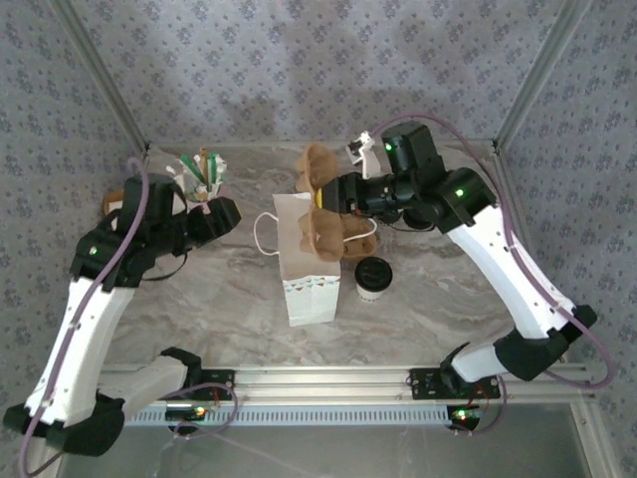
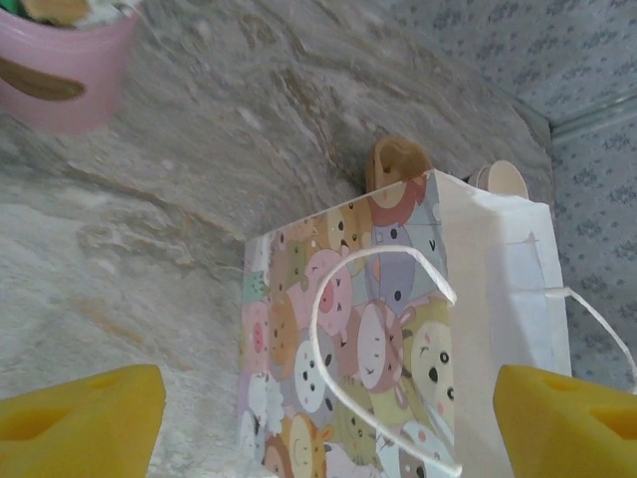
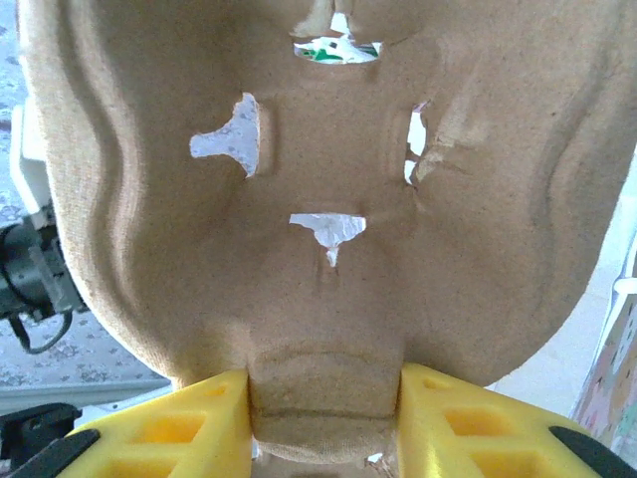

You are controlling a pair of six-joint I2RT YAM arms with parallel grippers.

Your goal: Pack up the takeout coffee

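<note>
A: Entry one, the white bag (image 1: 307, 274): is its far end left free?
B: No. It is overlapped by the brown cup carrier (image 1: 333, 217), which is clamped in the right gripper (image 3: 323, 418).
A: Entry two, its right flank?
B: Narrowed; the takeout coffee (image 1: 373, 276) is stood just beside it.
A: Entry three, its left?
B: Bare table (image 1: 219, 289) is left up to the spread left gripper (image 1: 227, 214). The pink cup (image 2: 65, 75) is set well apart.

Pulp carrier (image 3: 328, 299) aloft; pink cup (image 2: 62, 75) holds sticks (image 1: 202, 171).
</note>
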